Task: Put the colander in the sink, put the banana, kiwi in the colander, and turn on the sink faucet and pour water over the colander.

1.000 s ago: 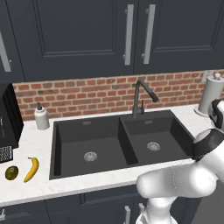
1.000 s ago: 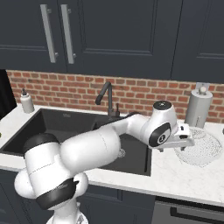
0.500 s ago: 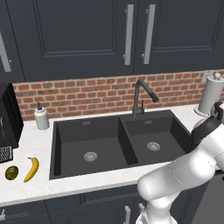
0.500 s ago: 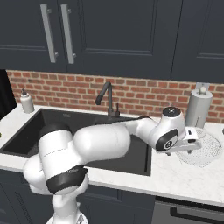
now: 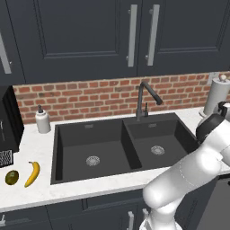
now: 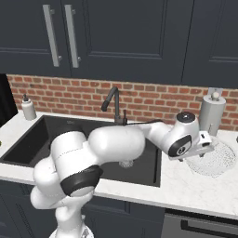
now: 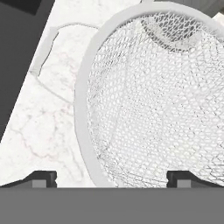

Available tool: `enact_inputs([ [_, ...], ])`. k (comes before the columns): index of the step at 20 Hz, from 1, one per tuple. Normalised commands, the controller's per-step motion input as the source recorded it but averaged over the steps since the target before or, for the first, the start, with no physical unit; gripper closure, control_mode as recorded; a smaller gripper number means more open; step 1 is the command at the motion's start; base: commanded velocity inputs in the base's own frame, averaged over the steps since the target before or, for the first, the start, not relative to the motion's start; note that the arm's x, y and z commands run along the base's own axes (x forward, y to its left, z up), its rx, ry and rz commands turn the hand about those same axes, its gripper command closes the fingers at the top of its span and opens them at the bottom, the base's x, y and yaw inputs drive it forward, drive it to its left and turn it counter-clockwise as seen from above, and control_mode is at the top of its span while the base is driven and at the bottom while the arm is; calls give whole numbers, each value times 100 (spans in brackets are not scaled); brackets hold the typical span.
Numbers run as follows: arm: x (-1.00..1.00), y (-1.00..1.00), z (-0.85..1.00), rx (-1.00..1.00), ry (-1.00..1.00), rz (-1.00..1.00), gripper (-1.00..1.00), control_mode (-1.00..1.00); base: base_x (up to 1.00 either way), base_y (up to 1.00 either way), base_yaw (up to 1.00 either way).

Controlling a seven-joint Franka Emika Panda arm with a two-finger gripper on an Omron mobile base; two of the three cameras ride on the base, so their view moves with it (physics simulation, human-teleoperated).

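Observation:
The colander [image 6: 214, 160], a white mesh bowl, stands on the marble counter right of the sink [image 6: 56, 135]. My gripper [image 6: 204, 148] hangs over its near-left rim, open and holding nothing. In the hand view the colander [image 7: 148, 96] sits close below, and its rim passes between my gripper's [image 7: 113, 178] two spread fingertips. On the counter left of the sink [image 5: 72, 141] lie the banana [image 5: 32, 174] and the kiwi [image 5: 12, 177], side by side. The black sink faucet [image 5: 143, 96] rises behind the divider between the basins, its spout angled over the right basin.
A white soap dispenser [image 5: 42, 121] stands at the back left of the sink. A paper towel roll [image 6: 211, 114] is just behind the colander. A black appliance [image 5: 6, 121] sits at the far left. Dark cabinets hang above the brick wall.
The arm has stretched further right, carrying the hand from beside the colander to over its near rim. The jaws have stayed wide open.

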Motion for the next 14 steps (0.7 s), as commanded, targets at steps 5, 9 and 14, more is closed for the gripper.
enact_inputs([
  [5,15,-17,-21,0,0,14,-100,-100,0,0,0],
  [9,6,-6,-29,0,0,13,-100,-100,0,0,0],
  [14,0,-1,-25,0,1,9,-100,-100,0,0,0],
])
